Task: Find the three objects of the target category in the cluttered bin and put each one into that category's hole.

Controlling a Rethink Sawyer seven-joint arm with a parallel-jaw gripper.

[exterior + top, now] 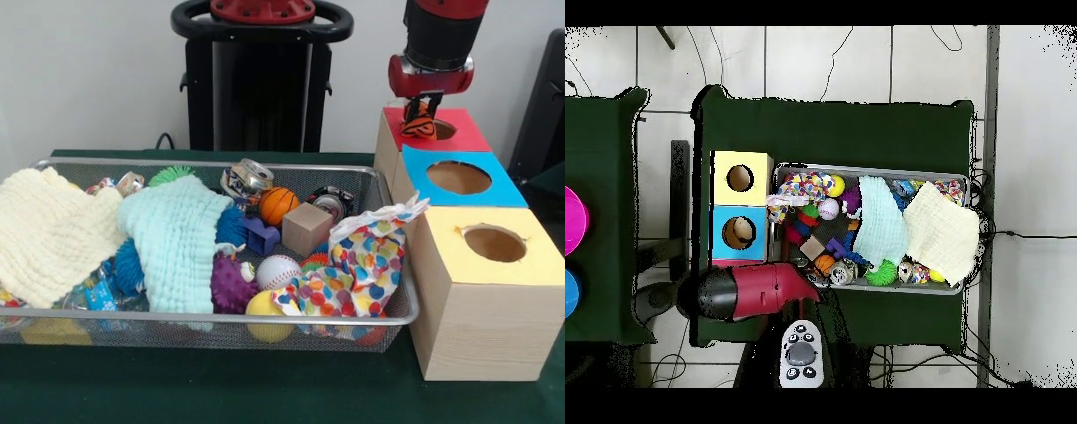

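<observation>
My gripper [421, 122] hangs over the red-topped wooden box [468, 134] at the back right. It is shut on a small orange and black striped object [419, 124], held just above the box top. The round hole [444, 130] shows partly, right beside the object. The wire mesh bin [177, 312] fills the left and middle of the table, heaped with toys and cloths. In the overhead view my red arm [755, 292] covers the red box, and the bin [870, 170] lies beside it.
Blue-topped [505, 190] and yellow-topped [534, 265] boxes stand in a row in front of the red one. The bin holds a cream cloth [48, 234], mint cloth [177, 247], dotted cloth [362, 265], orange ball [278, 205], baseball [278, 271], crushed can [245, 179] and wooden block [306, 228].
</observation>
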